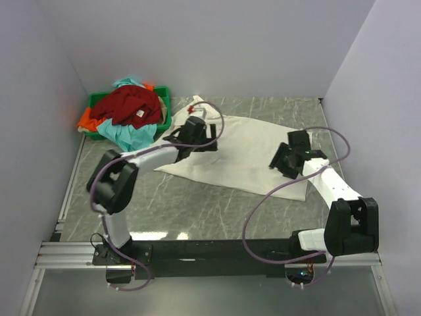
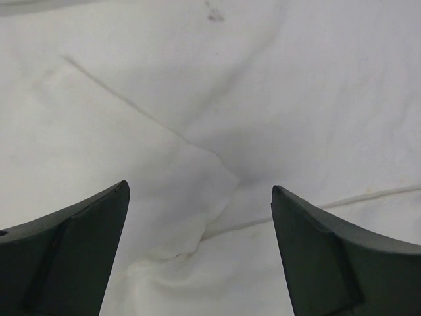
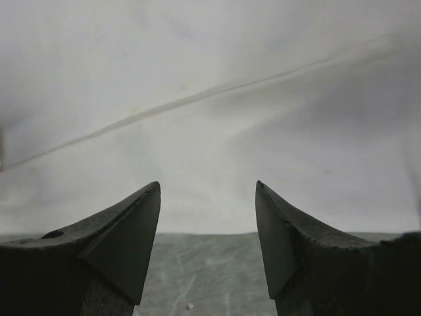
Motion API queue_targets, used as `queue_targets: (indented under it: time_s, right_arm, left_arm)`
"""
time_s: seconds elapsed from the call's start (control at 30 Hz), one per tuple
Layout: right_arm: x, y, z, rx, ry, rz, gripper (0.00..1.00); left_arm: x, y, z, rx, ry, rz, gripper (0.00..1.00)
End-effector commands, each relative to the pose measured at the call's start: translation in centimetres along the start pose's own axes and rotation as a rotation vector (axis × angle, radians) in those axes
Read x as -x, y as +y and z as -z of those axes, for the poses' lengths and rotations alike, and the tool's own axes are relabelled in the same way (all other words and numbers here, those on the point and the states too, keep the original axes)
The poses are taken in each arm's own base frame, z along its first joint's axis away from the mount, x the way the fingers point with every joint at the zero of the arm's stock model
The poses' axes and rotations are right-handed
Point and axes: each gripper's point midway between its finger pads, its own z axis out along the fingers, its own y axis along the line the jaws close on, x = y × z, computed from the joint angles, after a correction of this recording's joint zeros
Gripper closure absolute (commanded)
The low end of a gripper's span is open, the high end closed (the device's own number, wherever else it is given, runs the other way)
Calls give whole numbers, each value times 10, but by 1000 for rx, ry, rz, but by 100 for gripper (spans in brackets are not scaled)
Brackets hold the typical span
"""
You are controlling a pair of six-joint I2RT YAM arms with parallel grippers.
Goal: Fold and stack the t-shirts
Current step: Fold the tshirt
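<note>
On a grey marble counter (image 1: 197, 210) walled in white, the left jaws and right jaws hang spread apart, gripping nothing, over a cream-white t-shirt (image 1: 243, 155) lying spread out mid-counter. A dark red t-shirt (image 1: 128, 105), teal t-shirt (image 1: 125, 135) and orange t-shirt (image 1: 85, 120) are heaped in a green bin (image 1: 163, 99) at far left.

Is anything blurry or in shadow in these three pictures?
Top external: left arm blurred by motion, evenly lit, faint shadows on the cream-white t-shirt. Left wrist: creases crisp, a grey shadow ahead of the dark left fingers. Right wrist: cloth hazier, right fingers nearly silhouettes.
</note>
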Motion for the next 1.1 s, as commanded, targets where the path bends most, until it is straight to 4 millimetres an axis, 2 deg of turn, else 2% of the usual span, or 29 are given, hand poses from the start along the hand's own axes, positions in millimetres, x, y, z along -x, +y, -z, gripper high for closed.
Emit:
queue_targets:
  time_s: [0.0,0.03,0.07,0.1,0.13,0.17,0.2,0.23,0.27,0.33,0.47,0.57,0.7,0.9,1.07]
  right_arm:
    - [20,-39,7,-72,-56,-53,34]
    - [21,-45,6,-93,-57,-56,34]
    - [29,-61,7,-137,-76,-79,34]
    - [34,-78,9,-178,-81,-119,34]
    - [36,-87,9,-200,-81,-138,33]
    - [39,-96,10,-221,-88,-160,33]
    - [43,-108,11,-241,-96,-199,33]
    - [44,-113,11,-244,-101,-215,33]
    - [46,-118,10,-254,-111,-233,33]
    - [46,-129,5,-281,-102,-264,33]
    - [48,-134,-8,-277,-79,-287,34]
    - [54,-133,-16,-251,-89,-299,35]
    - [55,-136,-33,-246,-57,-291,36]
    - [61,-130,-52,-186,-35,-286,38]
    - [65,-124,-58,-152,-34,-282,41]
  left_arm:
    - [44,33,47,40,-141,122,5]
    - [47,42,52,42,-157,146,4]
    - [49,62,56,69,-167,183,3]
    - [40,76,64,80,-155,197,3]
    - [34,85,66,77,-138,209,3]
    - [42,102,69,84,-171,235,2]
    - [32,114,71,96,-156,244,2]
    - [28,120,71,81,-143,253,2]
    - [26,138,71,101,-147,269,2]
    - [22,158,71,108,-139,295,2]
    - [11,179,66,88,-115,330,2]
    - [11,189,62,96,-117,330,1]
    - [6,191,55,72,-103,338,1]
    - [-1,198,50,71,-90,356,1]
    - [-5,201,47,72,-77,360,2]
